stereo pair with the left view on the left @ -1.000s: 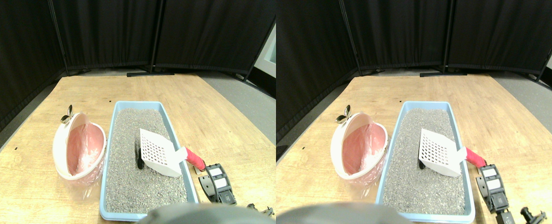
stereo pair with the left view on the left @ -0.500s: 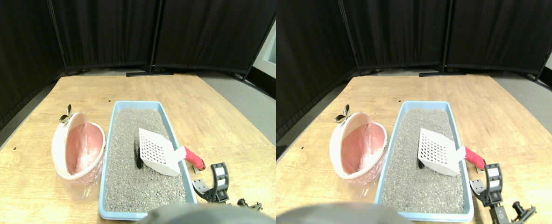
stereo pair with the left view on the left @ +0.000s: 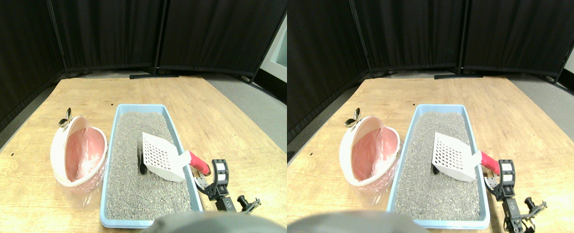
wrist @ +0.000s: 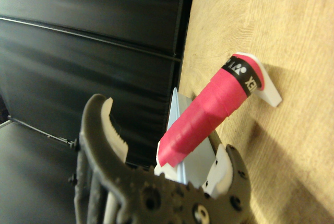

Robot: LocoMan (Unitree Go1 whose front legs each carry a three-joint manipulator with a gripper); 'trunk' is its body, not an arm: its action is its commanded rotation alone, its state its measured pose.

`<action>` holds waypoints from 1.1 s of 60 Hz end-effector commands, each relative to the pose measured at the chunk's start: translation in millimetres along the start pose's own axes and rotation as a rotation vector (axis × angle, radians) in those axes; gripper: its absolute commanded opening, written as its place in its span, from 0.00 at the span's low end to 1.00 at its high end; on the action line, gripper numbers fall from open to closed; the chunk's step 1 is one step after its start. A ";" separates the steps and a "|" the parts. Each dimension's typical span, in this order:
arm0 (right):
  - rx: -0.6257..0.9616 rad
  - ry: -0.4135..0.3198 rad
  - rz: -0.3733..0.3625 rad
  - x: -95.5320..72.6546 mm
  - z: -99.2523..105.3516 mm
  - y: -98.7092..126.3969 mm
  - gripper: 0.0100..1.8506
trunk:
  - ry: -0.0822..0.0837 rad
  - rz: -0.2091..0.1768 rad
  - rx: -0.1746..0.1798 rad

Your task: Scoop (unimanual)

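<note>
Now right gripper (stereo pair with the left view on the left: 212,174) jaws gape apart beside the scoop's red handle (stereo pair with the left view on the left: 198,162), untouched

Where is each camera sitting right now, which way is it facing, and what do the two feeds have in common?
Stereo pair view: on the robot's body, facing forward and down at the litter tray, white scoop and pink-lined bin; the right gripper enters from the lower right.
Wrist view: on the right manipulator, looking along the gripper, turned on its side; two fingers flank the scoop's red handle, not yet closed on it.
Shared: the red handle, tray edge, wooden tabletop and black curtains.
</note>
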 end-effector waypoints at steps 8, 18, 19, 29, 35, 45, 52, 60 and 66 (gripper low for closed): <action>0.009 -0.025 -0.020 10.2 -5.6 -1.8 0.45 | 0.007 -0.010 -0.014; 0.044 -0.012 -0.036 18.1 -13.1 -5.1 0.45 | 0.008 -0.009 -0.015; 0.044 -0.012 -0.036 18.1 -13.1 -5.1 0.45 | 0.008 -0.009 -0.015; 0.038 0.000 -0.045 24.7 -16.1 -8.7 0.45 | 0.009 -0.011 -0.016; 0.031 0.006 -0.057 27.6 -15.9 -10.8 0.46 | 0.008 -0.014 -0.012; 0.049 0.016 -0.079 33.2 -13.8 -15.0 0.46 | 0.005 -0.021 -0.007; 0.063 0.025 -0.076 39.1 -13.1 -17.9 0.45 | 0.003 -0.024 -0.009; 0.095 0.063 -0.092 45.6 -13.7 -21.9 0.46 | 0.006 -0.019 -0.011; 0.102 0.058 -0.097 47.9 -15.2 -23.7 0.46 | 0.007 -0.016 -0.015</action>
